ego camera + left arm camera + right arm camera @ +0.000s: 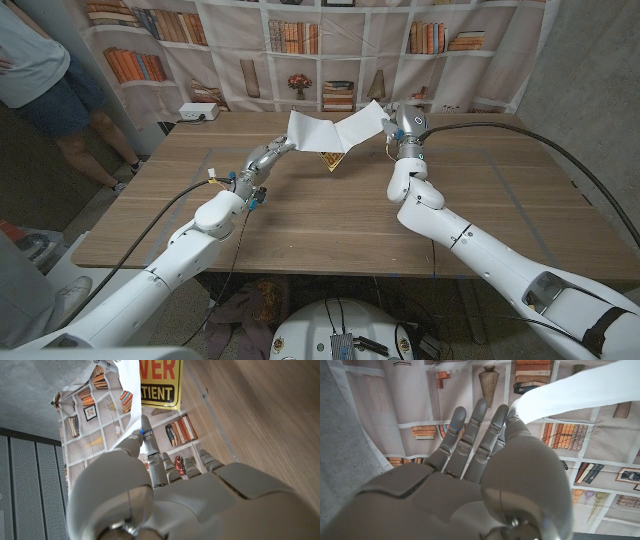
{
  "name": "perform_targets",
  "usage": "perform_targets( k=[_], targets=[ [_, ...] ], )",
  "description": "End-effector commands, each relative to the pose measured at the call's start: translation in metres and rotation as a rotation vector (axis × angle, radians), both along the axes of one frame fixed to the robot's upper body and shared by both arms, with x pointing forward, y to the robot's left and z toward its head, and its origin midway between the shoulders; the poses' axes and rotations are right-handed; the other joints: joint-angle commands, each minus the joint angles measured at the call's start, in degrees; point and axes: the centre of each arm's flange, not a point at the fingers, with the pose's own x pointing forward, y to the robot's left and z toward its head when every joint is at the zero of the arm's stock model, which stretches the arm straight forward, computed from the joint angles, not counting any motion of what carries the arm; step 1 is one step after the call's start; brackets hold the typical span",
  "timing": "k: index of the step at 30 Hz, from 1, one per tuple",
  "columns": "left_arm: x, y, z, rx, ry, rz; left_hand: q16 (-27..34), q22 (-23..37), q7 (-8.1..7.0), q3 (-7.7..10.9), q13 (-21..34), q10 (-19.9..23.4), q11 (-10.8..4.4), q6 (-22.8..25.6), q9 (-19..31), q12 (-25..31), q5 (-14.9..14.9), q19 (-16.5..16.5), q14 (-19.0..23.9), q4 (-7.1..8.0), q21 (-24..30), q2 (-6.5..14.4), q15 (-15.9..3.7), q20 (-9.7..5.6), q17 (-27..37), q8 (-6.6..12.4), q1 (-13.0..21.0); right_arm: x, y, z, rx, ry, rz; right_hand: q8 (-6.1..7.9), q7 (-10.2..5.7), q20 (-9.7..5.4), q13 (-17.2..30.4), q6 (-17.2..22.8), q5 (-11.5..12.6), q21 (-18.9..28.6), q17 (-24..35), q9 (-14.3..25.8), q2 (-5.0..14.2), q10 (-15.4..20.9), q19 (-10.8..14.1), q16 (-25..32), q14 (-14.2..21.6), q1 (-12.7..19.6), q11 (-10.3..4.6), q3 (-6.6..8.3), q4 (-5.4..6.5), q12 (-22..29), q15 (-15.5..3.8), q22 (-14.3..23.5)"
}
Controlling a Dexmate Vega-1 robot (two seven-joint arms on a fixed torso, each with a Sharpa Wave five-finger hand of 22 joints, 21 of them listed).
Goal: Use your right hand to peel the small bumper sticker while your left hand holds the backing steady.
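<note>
Bookshelf-print curtain backs the wooden tabletop (330,215); above it, left robot hand (268,157) pinches the white backing (305,130), right robot hand (395,125) grasps its other end, the thin, floppy, likely tear-prone bumper sticker (355,127) hanging below.

left hand (268,156) raised, right hand (398,125) raised, both pinching

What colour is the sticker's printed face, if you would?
Yellow with red and black lettering, best in the left wrist view.

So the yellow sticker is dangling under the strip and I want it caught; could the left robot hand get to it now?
Probably not: the left robot hand is already holding one end of the white backing, so reaching the yellow sticker hanging below would mean letting go.
</note>
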Motion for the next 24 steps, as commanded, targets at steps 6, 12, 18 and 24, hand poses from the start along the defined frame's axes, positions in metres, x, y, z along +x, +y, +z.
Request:
perform_targets(
  k=[6, 12, 18, 24],
  targets=[
    [-0.027, 0.035, -0.01, -0.032, -0.002, 0.088, -0.2, 0.1, 0.27, 0.79, 0.1, 0.3, -0.22, 0.5, 0.1, -0.2, -0.3, -0.2, -0.2, -0.1, 0.0, -0.1, -1.79, -0.32, 0.0, -0.03, -0.3, -0.002, -0.025, 0.01, 0.069, -0.035, -0.089, -0.38, 0.09, -7.68, 0.2, 0.3, 0.5, 0.6, 0.0, 0.2, -0.55, 0.5, -0.4, -0.2, 0.7, -0.1, -0.14, 0.11, -0.11, 0.0, -6.12, -0.1],
    [-0.04, 0.046, -0.013, -0.047, -0.018, 0.129, -0.3, 0.1, 0.32, 0.91, 0.1, 0.3, -0.44, 0.5, 0.1, -0.2, -0.3, -0.2, -0.4, -0.12, 0.0, -0.1, -1.75, -0.33, 0.0, -0.07, -0.4, -0.009, -0.033, 0.01, 0.096, -0.048, -0.108, -0.39, 0.01, -7.62, 0.2, 0.3, 0.5, 0.6, 0.1, 0.2, -0.56, 0.6, -0.5, -0.2, 0.8, -0.2, -0.13, 0.1, -0.06, 0.0, -6.12, -0.2],
    [-0.045, 0.05, -0.014, -0.072, -0.036, 0.15, -0.3, 0.1, 0.27, 0.98, 0.1, 0.3, -0.27, 0.4, 0.1, -0.3, -0.4, -0.3, -0.4, -0.12, 0.0, -0.1, -1.85, -0.35, 0.0, -0.11, -0.5, -0.016, -0.037, 0.01, 0.083, -0.049, -0.116, -0.45, -0.01, -7.63, 0.2, 0.3, 0.5, 0.7, 0.1, 0.2, -0.57, 0.6, -0.5, -0.3, 0.8, -0.2, -0.16, 0.12, -0.06, -0.1, -6.12, -0.3],
    [-0.047, 0.052, -0.019, -0.092, -0.042, 0.153, -0.3, 0.1, 0.23, 1.04, 0.1, 0.3, -0.23, 0.4, 0.1, -0.3, -0.4, -0.3, -0.4, -0.12, -0.1, -0.1, -1.89, -0.43, 0.0, -0.17, -0.5, -0.02, -0.039, 0.009, 0.071, -0.047, -0.122, -0.47, -0.07, -7.65, 0.2, 0.3, 0.5, 0.7, 0.1, 0.2, -0.55, 0.6, -0.6, -0.4, 0.8, -0.2, -0.17, 0.16, -0.05, -0.1, -6.12, -0.5]
  ],
)
